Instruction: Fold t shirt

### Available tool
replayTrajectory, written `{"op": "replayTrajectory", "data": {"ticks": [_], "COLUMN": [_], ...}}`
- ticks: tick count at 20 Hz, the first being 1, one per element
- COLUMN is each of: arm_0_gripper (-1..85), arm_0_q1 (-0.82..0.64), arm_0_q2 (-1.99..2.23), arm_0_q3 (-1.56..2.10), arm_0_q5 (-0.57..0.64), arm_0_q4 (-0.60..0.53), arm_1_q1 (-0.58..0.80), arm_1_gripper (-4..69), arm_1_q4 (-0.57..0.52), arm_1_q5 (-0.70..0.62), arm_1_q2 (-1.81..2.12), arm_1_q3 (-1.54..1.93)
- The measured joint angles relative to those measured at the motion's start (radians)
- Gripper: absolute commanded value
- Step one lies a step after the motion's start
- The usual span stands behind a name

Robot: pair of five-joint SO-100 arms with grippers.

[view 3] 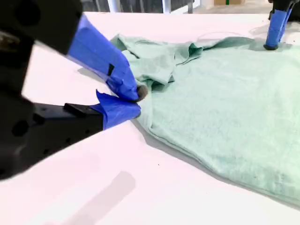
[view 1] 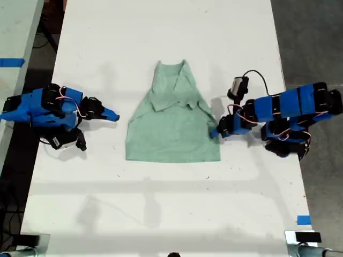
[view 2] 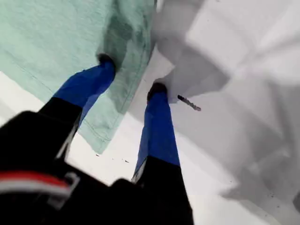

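A white desk (view 1: 161, 203) filled the exterior view, with grey floor past its right edge in that view. My first tool (view 2: 131, 72), reaching in from the exterior view's right, stood with its jaws apart. One blue finger (view 2: 101, 70) pressed on the t shirt (view 1: 171, 128) just inside its side edge, and the other sat on the bare desk just beside the cloth. Nothing was clamped between them.

My second tool (view 3: 137, 101), on the arm at the exterior view's left, had its jaws almost together with nothing between them. It pointed at the shirt's opposite edge. The exterior view showed a strip of bare desk between its tip and the cloth.

The pale mint shirt lay in the middle of the desk between the two arms. Its straight hem was nearest the exterior view's bottom. It narrowed toward the top of that view, where creased folds of cloth were turned in over the body.

A small piece of blue tape (view 1: 303, 219) was stuck on the desk near the exterior view's lower right corner. A black cable (view 1: 257, 75) looped above the first arm.
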Motion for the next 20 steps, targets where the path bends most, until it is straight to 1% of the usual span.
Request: {"op": "replayTrajectory", "data": {"ticks": [1, 4, 6, 7, 10, 11, 12, 14, 17, 18, 19, 20], "arm_0_gripper": [-0.1, -0.1, -0.1, -0.1, -0.1, -0.1, -0.1, -0.1, -0.1, -0.1, -0.1, -0.1], "arm_0_q1": [0.000, 0.000, 0.000, 0.000, 0.000, 0.000, 0.000, 0.000, 0.000, 0.000, 0.000, 0.000], "arm_0_q2": [0.000, 0.000, 0.000, 0.000, 0.000, 0.000, 0.000, 0.000, 0.000, 0.000, 0.000, 0.000], "arm_0_q3": [0.000, 0.000, 0.000, 0.000, 0.000, 0.000, 0.000, 0.000, 0.000, 0.000, 0.000, 0.000], "arm_0_q5": [0.000, 0.000, 0.000, 0.000, 0.000, 0.000, 0.000, 0.000, 0.000, 0.000, 0.000, 0.000], "arm_0_q4": [0.000, 0.000, 0.000, 0.000, 0.000, 0.000, 0.000, 0.000, 0.000, 0.000, 0.000, 0.000], "arm_1_q1": [0.000, 0.002, 0.002, 0.000, 0.000, -0.009, -0.021, -0.046, -0.074, -0.077, -0.078, -0.080], "arm_1_gripper": [1.6, 1.6, 1.6, 1.6, 1.6, 1.6, 1.6, 1.6, 1.7, 4.9, 20.1, 23.5], "arm_1_q4": [0.002, 0.005, 0.032, 0.077, 0.279, 0.328, 0.353, 0.354, 0.330, 0.330, 0.331, 0.356], "arm_1_q5": [-0.009, -0.021, -0.023, -0.029, -0.040, -0.061, -0.092, -0.147, -0.212, -0.229, -0.236, -0.236], "arm_1_q2": [-0.020, -0.040, -0.061, -0.061, -0.058, -0.060, -0.066, -0.158, -0.420, -0.531, -0.647, -0.758], "arm_1_q3": [-0.012, -0.029, -0.061, -0.081, -0.244, -0.334, -0.436, -0.632, -0.904, -0.999, -1.095, -1.195]}}
